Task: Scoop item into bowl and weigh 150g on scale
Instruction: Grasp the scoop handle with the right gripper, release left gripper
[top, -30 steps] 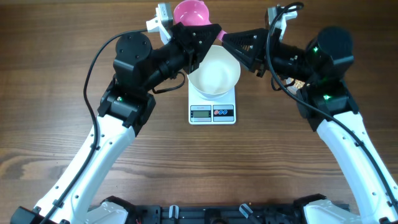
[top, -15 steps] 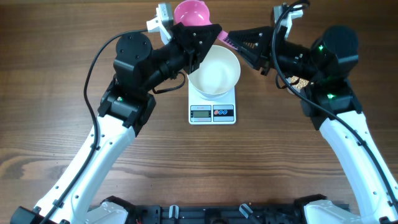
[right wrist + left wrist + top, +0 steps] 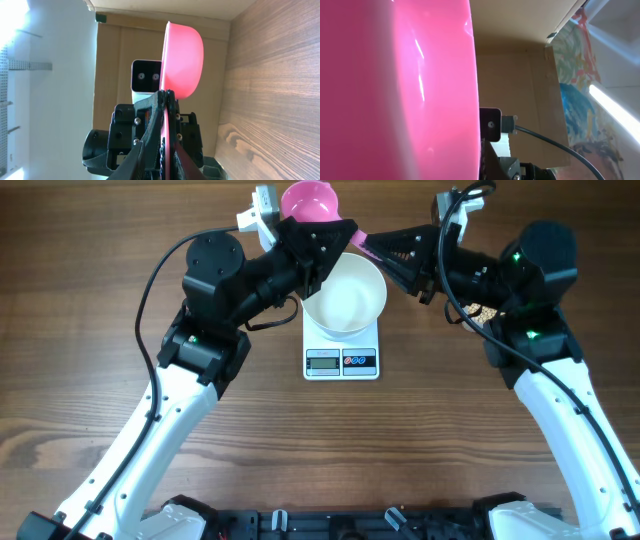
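Note:
The white bowl (image 3: 345, 295) stands on the white scale (image 3: 341, 362) at the table's middle, and its inside looks bare. Just behind it a pink scoop (image 3: 306, 198) hangs in the air. My right gripper (image 3: 378, 246) is part open around the scoop's thin handle; in the right wrist view the scoop (image 3: 184, 55) rises above that gripper (image 3: 169, 95). My left gripper (image 3: 340, 232) is shut and lies along the scoop's cup, which fills the left wrist view (image 3: 395, 90). Whether it pinches the scoop is hidden. A few tan beans (image 3: 482, 311) peek out under the right arm.
Both arms reach in from the front corners and meet over the back of the scale. A cardboard wall (image 3: 215, 65) stands behind the table's far edge. Bare wood (image 3: 330, 450) lies in front of the scale.
My right gripper has drawn slightly to the right, so more of the pink handle shows between the two grippers. The left arm, bowl and scale have not moved.

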`<state>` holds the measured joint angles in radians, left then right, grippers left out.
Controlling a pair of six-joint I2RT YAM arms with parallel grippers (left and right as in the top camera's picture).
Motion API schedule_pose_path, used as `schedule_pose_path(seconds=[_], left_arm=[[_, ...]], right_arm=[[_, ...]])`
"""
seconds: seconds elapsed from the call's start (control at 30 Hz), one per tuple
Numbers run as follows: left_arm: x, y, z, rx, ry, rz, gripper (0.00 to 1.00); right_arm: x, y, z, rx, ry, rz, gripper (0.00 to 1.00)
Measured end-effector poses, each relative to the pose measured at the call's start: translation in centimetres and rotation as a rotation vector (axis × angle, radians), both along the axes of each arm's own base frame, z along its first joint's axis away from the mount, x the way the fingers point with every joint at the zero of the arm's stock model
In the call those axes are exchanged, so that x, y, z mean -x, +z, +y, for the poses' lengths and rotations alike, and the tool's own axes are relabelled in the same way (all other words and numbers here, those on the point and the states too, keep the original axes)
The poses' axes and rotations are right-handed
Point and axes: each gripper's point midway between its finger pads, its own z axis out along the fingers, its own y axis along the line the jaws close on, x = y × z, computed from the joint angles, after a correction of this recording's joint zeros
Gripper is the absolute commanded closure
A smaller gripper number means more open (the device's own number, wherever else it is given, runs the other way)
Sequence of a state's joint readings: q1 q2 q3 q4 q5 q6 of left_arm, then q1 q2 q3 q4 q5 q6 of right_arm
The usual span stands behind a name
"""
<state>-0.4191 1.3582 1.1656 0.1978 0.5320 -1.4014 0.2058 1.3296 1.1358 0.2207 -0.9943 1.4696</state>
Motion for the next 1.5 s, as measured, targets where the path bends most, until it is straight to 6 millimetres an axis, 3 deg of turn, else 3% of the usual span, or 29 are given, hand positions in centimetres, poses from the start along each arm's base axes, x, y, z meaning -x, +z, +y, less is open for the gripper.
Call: schedule_pose_path(seconds=[0.6, 1.3, 1.5], left_arm=[[-0.01, 0.02, 0.01, 0.000, 0.001, -0.001, 0.96], [-0.04, 0.12, 0.01, 0.018, 0.003, 0.017, 0.96], [-0.04, 0.17, 0.01, 0.019, 0.003, 0.015, 0.96]], right_arm=[[-0.02, 0.01, 0.14, -0.017, -0.002, 0.041, 0.81], [-0.33, 0.01, 0.11, -0.025, -0.023, 0.059, 0.90], [-0.34, 0.03, 0.10, -0.029, -0.024, 0.068, 0.87]])
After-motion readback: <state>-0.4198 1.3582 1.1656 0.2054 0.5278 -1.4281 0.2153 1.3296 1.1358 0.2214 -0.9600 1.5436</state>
